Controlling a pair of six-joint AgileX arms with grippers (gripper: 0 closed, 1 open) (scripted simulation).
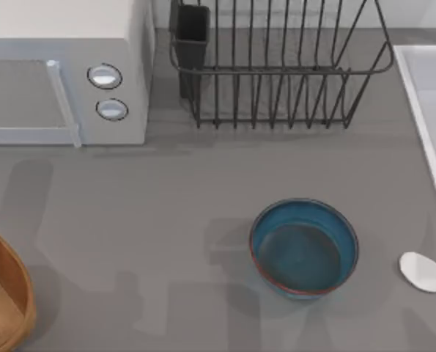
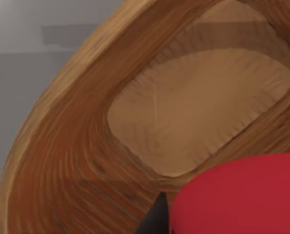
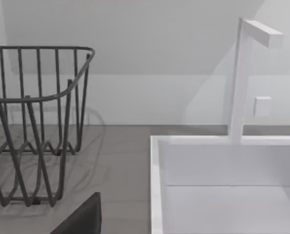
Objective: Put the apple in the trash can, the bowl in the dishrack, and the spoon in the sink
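The left gripper (image 2: 159, 217) hangs over the trash can (image 2: 76, 161) at the table's (image 1: 166, 242) left edge, holding the bright red apple (image 2: 242, 195) above its pale inside. Blue bowl (image 1: 304, 248) and white spoon (image 1: 425, 273) rest on the table.

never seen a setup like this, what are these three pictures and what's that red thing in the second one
It is a simulated two-armed AgileX robot at a grey table. One camera looks down from above: a microwave, the dishrack, the sink at the right edge, the bowl, the spoon beside it, and the trash can at the left edge. The other two cameras ride on the arms' wrists. The left wrist camera looks into the trash can, and the red thing is the apple, close to the left tool. The right wrist camera faces the dishrack and sink.
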